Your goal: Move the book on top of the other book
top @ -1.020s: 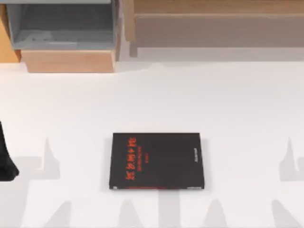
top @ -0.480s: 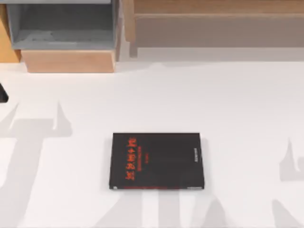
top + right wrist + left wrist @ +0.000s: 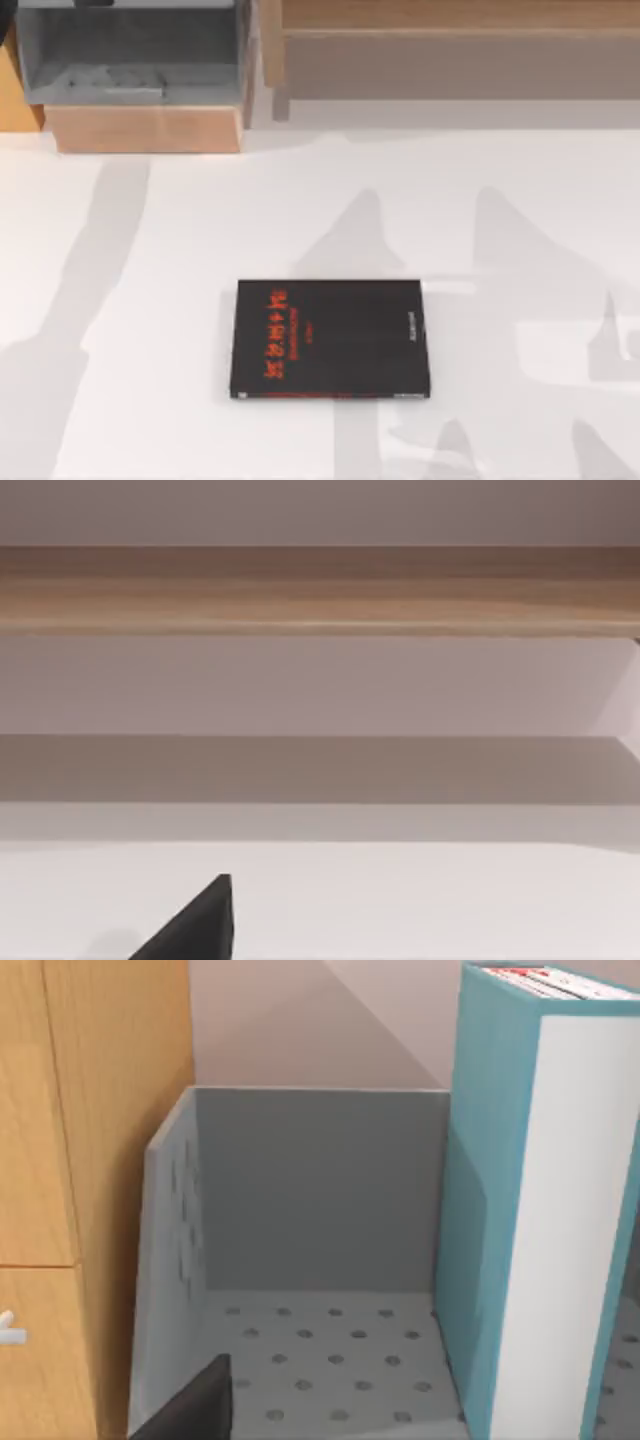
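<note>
The book (image 3: 540, 1210), light blue with white page edges, stands upright inside a grey bin (image 3: 310, 1200) in the left wrist view. A black part of my left gripper (image 3: 195, 1410) shows close in front of the bin's dotted floor, apart from the book. The other book (image 3: 330, 338), black with red lettering, lies flat on the white table (image 3: 500, 230) near the front middle in the top view. A black part of my right gripper (image 3: 195, 925) hangs over the bare table, facing a wooden shelf (image 3: 320, 590).
The grey bin (image 3: 130, 50) sits at the back left on a wooden block (image 3: 145, 128). A long wooden shelf (image 3: 450, 50) runs along the back right. A wooden cabinet side (image 3: 90, 1160) borders the bin. Arm shadows cross the table.
My left arm has moved from the table's left edge to the back-left bin, and its shadow now stretches across the left side. The black book has not moved.
</note>
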Controlling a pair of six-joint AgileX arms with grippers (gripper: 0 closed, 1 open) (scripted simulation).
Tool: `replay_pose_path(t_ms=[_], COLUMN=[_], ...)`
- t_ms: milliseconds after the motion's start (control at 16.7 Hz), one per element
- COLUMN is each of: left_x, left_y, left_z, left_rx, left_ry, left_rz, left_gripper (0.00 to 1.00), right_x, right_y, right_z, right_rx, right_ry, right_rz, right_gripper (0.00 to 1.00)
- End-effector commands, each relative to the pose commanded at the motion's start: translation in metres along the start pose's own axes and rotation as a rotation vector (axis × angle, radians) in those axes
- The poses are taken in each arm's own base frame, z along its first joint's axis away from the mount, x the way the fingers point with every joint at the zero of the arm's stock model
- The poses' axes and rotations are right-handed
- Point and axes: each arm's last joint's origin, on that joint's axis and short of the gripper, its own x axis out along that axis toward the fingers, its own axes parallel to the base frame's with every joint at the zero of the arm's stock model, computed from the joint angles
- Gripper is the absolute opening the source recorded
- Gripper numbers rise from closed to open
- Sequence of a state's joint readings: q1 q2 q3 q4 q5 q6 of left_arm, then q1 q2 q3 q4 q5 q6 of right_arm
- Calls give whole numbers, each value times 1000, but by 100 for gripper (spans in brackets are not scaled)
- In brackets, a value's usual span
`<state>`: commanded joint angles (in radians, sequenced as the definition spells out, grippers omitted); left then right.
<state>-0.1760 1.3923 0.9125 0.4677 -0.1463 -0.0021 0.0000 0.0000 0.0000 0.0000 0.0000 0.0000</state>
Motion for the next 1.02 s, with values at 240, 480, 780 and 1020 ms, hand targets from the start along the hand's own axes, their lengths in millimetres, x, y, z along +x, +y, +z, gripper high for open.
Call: replay_pose_path(t_ms=[240,480,780,1020], left_x=[73,111,116,122], left_y=[-24,-41,-44,-43], left_z=[-26,-46,-49,-49], left_rx=[2,-1,-2,-2], left_ry=[9,-5,-10,-10], left_rz=[0,-1,-1,-1], left_gripper=[100,100,100,100], right_x=[0,0,0,0], right_y=[0,0,0,0], right_z=[0,0,0,0], right_rx=[0,0,0,0], right_ry=[0,0,0,0], right_rz=[0,0,0,0], right_gripper=[100,100,100,100])
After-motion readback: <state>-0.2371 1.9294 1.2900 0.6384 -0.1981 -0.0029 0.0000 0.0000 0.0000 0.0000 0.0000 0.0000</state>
